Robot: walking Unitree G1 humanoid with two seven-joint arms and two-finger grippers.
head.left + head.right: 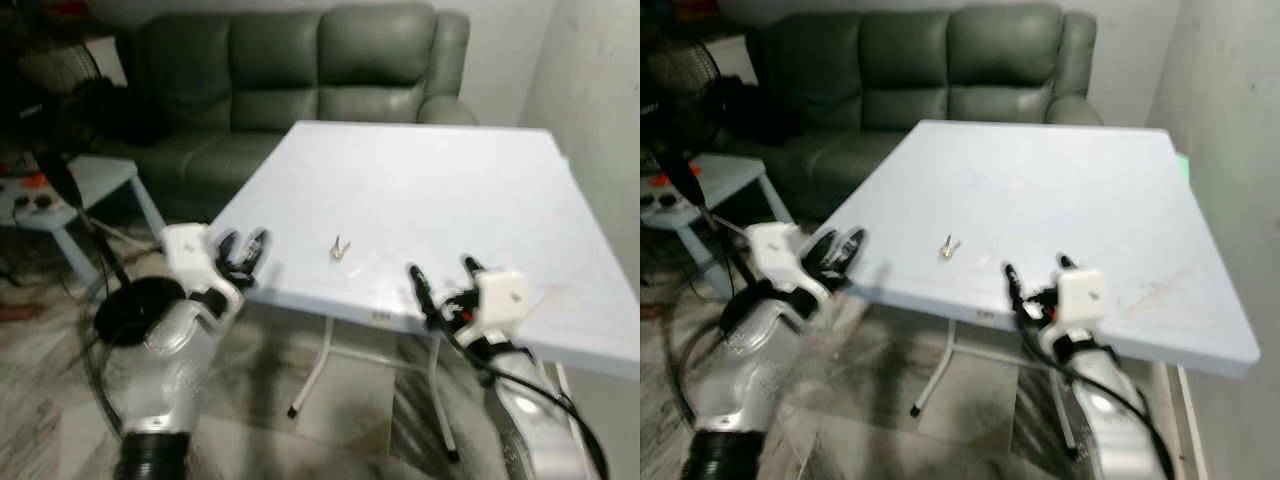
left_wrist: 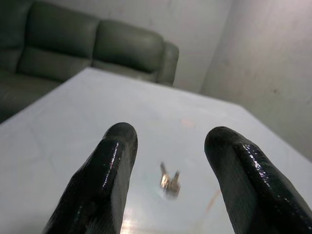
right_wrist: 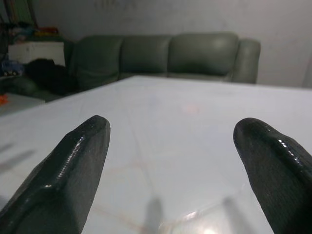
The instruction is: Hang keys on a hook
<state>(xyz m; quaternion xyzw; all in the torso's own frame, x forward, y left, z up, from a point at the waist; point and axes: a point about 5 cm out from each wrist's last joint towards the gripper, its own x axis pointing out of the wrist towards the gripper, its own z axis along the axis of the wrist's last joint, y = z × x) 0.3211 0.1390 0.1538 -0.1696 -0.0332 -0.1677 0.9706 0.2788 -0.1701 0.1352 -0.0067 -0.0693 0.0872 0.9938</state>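
Keys (image 1: 340, 248) lie near the white table's (image 1: 480, 190) near edge, between two raised grippers. The left gripper (image 1: 243, 250), fingers spread and empty, points at them from just left, seemingly nearer; the right gripper (image 1: 441, 272), likewise open, hovers further right. No hook visible.

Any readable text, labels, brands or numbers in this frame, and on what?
None can be read.
A small dark mark on the white table's front edge is too blurred to read.
The keys, the left gripper and the right gripper carry no legible marking.
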